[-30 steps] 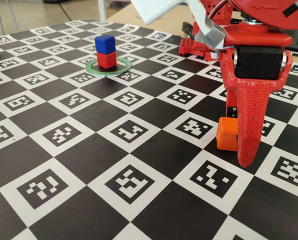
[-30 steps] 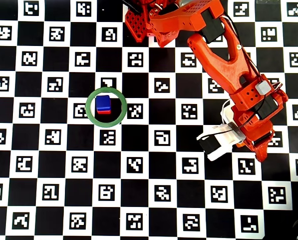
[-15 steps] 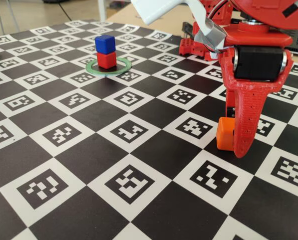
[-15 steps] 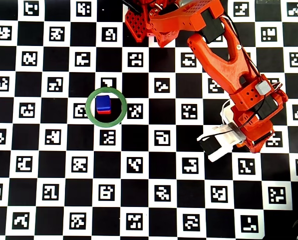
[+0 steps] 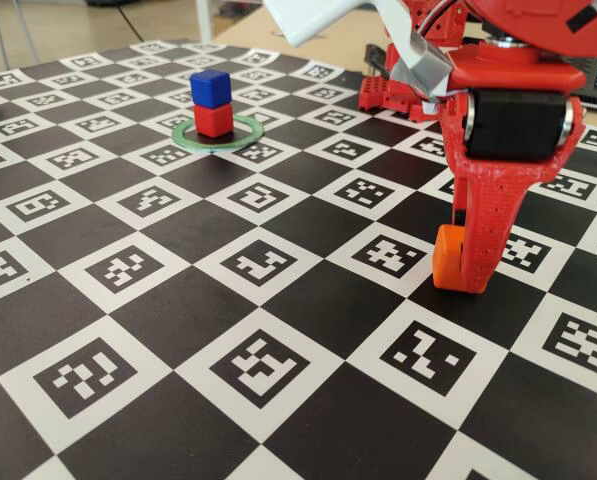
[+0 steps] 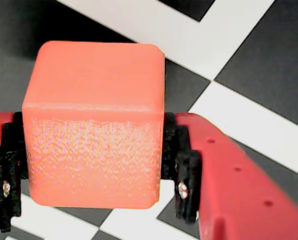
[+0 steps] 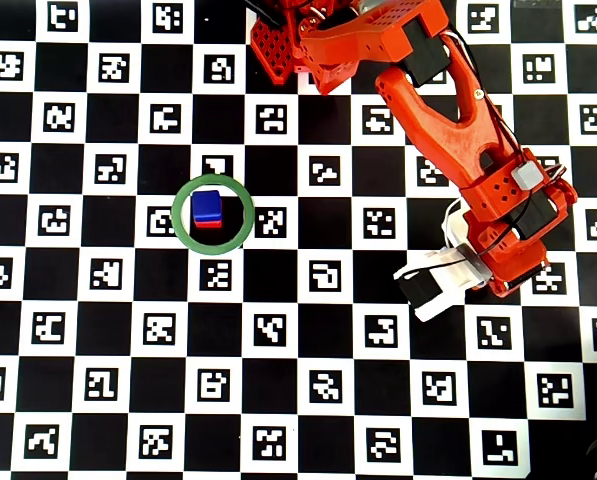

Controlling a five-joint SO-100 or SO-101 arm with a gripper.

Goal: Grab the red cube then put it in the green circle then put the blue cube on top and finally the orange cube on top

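**Orange cube clamped in the hand, two-cube stack in the ring**

Hand (image 6: 94, 200) closed on the orange cube (image 6: 96, 125): in the wrist view, black pads (image 6: 186, 172) pressed against both side faces, red fingers outside them. In the fixed view, same orange cube (image 5: 448, 258) low at the red fingertip, at or just above the checkered bench (image 5: 278, 400), toward its right edge; contact with the surface not clear. Cube hidden under the arm in the overhead view, hand (image 7: 503, 285) near the right edge of the bench (image 7: 78, 400).

Well apart, toward the far left part of the bench in the fixed view: green circle (image 5: 246, 125) lying flat, red cube (image 5: 214, 121) inside it, blue cube (image 5: 210, 88) resting squarely on top of the red one. From overhead, blue cube (image 7: 207, 206) inside the green circle (image 7: 181, 225), only a thin strip of the red cube (image 7: 208, 224) showing below it.

Arm base (image 7: 278, 45) at the top edge of the bench in the overhead view.
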